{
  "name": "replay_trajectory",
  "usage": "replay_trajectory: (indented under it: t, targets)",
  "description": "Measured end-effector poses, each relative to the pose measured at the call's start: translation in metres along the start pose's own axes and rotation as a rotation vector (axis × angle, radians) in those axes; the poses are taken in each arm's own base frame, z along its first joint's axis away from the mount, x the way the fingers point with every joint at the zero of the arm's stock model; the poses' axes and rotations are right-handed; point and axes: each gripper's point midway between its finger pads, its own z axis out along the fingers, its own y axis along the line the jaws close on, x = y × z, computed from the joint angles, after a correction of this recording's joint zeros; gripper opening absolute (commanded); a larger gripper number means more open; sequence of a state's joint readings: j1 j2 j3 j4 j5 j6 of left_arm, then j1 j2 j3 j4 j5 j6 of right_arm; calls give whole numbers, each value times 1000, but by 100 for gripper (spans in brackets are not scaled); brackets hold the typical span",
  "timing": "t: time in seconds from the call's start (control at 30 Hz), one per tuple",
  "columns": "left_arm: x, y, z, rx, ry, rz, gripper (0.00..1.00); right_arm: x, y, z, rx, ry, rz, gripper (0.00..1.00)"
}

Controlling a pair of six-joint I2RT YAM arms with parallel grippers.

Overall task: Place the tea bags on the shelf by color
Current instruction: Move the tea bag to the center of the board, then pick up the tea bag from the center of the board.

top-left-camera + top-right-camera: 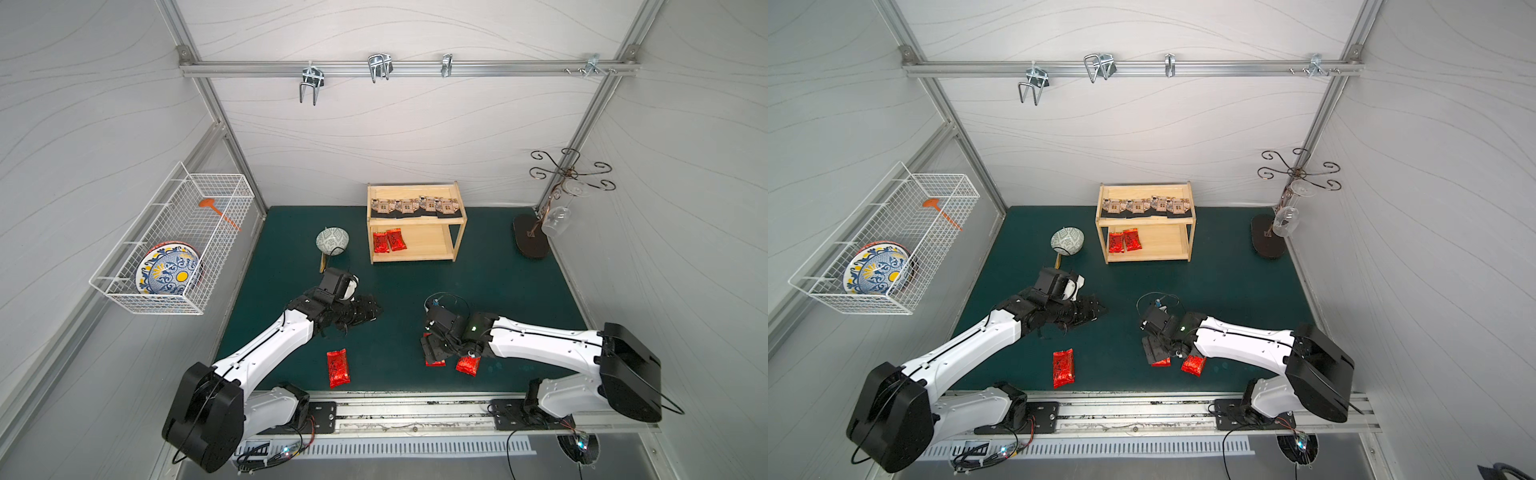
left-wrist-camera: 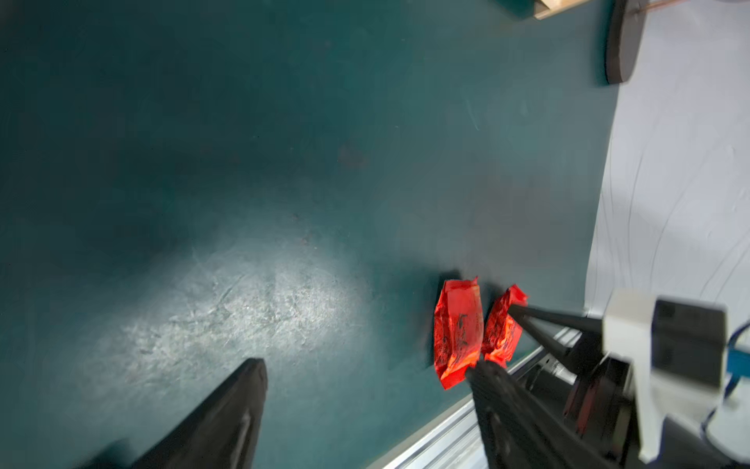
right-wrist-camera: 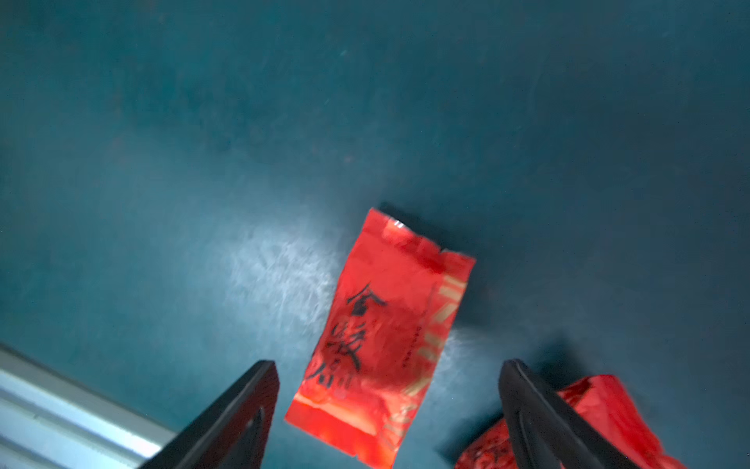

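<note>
With the green mat [image 1: 498, 282] read as a dial and 12 o'clock at the back wall, the shelf [image 1: 432, 245] is found at 12 o'clock. Four beige tea bags [image 1: 415, 206] are lined up on its upper tier and two red sachets [image 1: 388, 242] are laid on the lower one, so each colour is kept to its own level. Three red ones are not yet shelved: a lone sachet [image 1: 338, 368] at 7 o'clock and a pair at 5 o'clock. Over that pair the right gripper [image 3: 389, 365] is lowered with jaws spread wide. One sachet [image 3: 385, 325] is framed between the fingers but not pinched, apparently ready to be closed on. Its neighbour [image 3: 608, 410] is seen just beside one finger, near enough to be snagged. The left gripper [image 2: 367, 365] is held near the middle, toward 9 o'clock, jaws apart and empty, presumably kept clear of the other arm.
</note>
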State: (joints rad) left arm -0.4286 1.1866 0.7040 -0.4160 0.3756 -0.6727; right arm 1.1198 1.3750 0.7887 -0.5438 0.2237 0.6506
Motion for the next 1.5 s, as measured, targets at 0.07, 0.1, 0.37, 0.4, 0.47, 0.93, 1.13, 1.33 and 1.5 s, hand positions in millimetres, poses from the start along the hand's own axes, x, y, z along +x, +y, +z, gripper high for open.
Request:
replay_trajectory:
  t: [0.07, 0.1, 0.37, 0.4, 0.47, 0.93, 1.13, 1.33, 1.5]
  targets:
    - [-1, 1, -1, -7, -5, 0, 94, 3, 1, 4, -3, 14, 16, 91]
    - [-2, 0, -1, -9, -9, 0, 94, 5, 1, 6, -1, 23, 22, 90]
    - [-5, 0, -2, -19, -18, 0, 94, 15, -2, 26, 41, 82, 29, 74]
    - [-5, 0, -2, -21, -16, -1, 94, 16, -3, 28, 45, 85, 28, 72]
    - [-5, 2, 0, -27, -9, -5, 94, 16, -3, 31, 50, 89, 26, 67]
    - [-18, 0, 0, -23, -10, -49, 93, -28, 19, 35, -33, -14, -91, 55]
    - [-28, 0, 2, -12, -1, -89, 93, -59, 26, 46, -73, -78, -221, 58]
    - [-28, 3, 13, -12, 34, -125, 90, -81, 36, 59, -149, -156, -344, 63]
    - [-29, 2, 26, 6, 61, -149, 85, -81, 29, 69, -194, -162, -364, 63]
